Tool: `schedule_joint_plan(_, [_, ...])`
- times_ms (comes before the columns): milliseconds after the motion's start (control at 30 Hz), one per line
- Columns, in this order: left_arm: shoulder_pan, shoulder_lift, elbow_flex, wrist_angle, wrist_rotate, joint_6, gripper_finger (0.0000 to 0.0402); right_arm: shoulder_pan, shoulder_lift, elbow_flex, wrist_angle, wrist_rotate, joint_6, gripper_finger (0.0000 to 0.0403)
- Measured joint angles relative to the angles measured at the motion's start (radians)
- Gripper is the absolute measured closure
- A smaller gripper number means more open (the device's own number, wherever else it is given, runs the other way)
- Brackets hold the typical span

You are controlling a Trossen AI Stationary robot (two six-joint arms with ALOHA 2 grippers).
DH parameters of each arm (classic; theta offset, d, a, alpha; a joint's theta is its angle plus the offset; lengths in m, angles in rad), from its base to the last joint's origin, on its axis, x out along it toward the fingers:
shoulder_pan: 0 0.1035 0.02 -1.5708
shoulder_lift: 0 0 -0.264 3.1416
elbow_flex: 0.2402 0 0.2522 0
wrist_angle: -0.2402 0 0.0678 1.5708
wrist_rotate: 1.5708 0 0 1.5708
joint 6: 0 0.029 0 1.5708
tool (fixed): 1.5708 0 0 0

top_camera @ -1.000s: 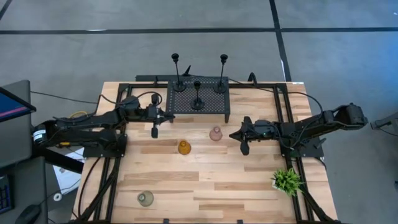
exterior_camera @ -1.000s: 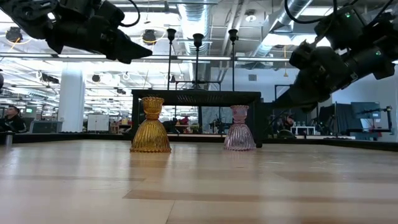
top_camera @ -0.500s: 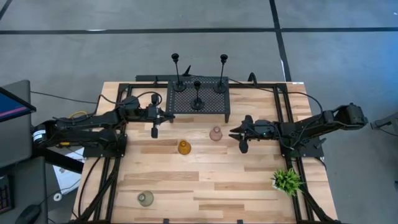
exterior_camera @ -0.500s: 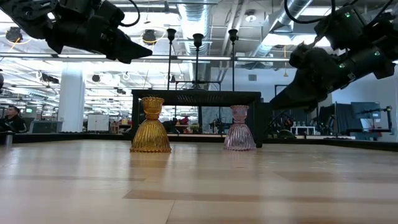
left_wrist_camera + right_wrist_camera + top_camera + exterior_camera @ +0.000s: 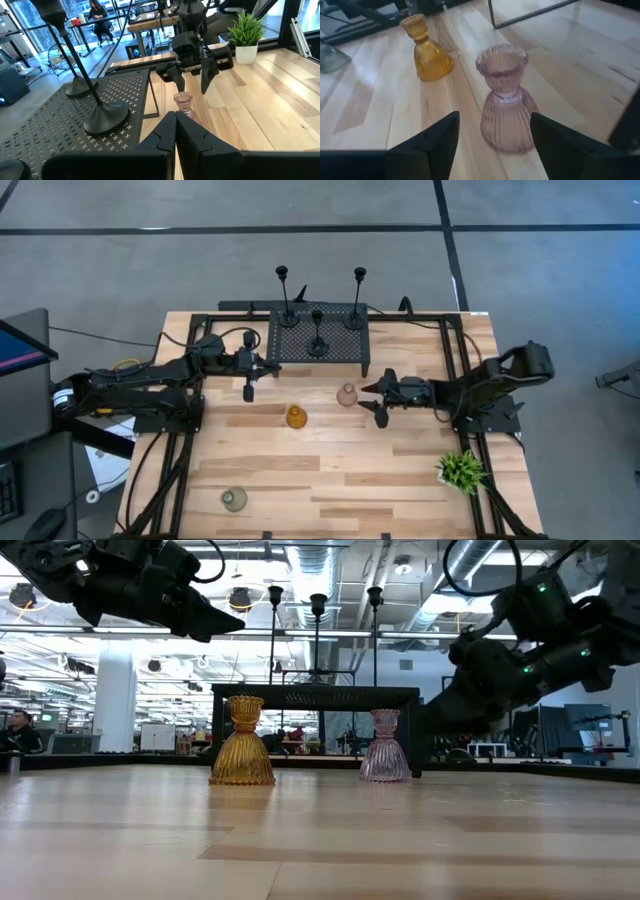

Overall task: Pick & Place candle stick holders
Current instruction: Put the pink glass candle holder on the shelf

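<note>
The pink candle stick holder (image 5: 347,394) (image 5: 507,100) stands upright on its base at mid-table. My right gripper (image 5: 372,402) is open just to its right, low, with a finger on either side of its near face and not touching it. To the left stands the amber holder (image 5: 296,417) (image 5: 426,47). The grey-green holder (image 5: 234,499) is near the front edge. Three slim black holders (image 5: 317,345) stand on the black rack (image 5: 335,360). My left gripper (image 5: 248,388) hovers shut beside the rack's left end.
A small potted plant (image 5: 460,470) stands at the front right. The rack takes up the far middle of the table. Black frame rails (image 5: 448,350) run along both sides. Bare wood lies between the amber holder and the front edge.
My right gripper has come down and toward the table's left, up to the pink holder, and its fingers have opened. The holders have stayed in place.
</note>
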Motion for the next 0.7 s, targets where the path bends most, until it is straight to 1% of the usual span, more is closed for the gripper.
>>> schedule_joint_plan(167, [0.000, 0.000, 0.000, 0.000, 0.000, 0.000, 0.0394, 0.000, 0.117, 0.072, 0.010, 0.000, 0.000, 0.0168])
schedule_joint_plan(333, [0.000, 0.000, 0.000, -0.001, 0.000, 0.000, 0.0394, -0.001, 0.197, 0.135, 0.010, 0.000, -0.052, 0.0168])
schedule_joint_plan(467, [0.000, 0.000, 0.000, 0.000, 0.000, 0.000, 0.0394, -0.008, 0.208, 0.159, 0.009, 0.000, -0.058, 0.0168])
schedule_joint_plan(700, [0.000, 0.000, 0.000, 0.000, 0.000, 0.000, 0.0394, -0.039, 0.197, 0.163, 0.012, 0.003, -0.064, 0.0168])
